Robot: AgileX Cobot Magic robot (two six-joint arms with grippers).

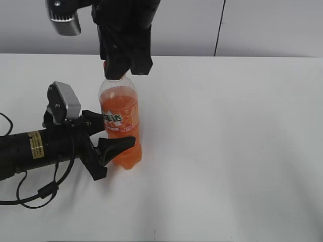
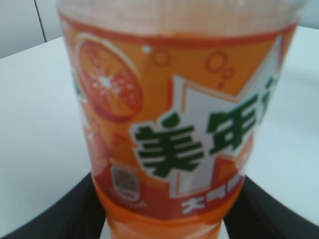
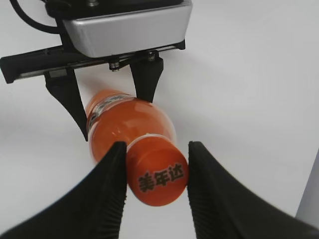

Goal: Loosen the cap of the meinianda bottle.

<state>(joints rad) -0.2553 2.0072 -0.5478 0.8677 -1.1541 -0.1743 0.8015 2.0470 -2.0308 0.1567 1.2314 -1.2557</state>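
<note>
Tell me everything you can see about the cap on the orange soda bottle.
The cap is small, round, orange plastic with dark Chinese characters printed on top. It sits screwed on the upright meinianda bottle. The right hand comes down from above, its black fingers pressed on either side of it.

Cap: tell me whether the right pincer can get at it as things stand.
Probably yes. The right pincer already brackets the cap from above, nothing between them, while the left pincer holds the bottle lower down, clear of the top.
</note>
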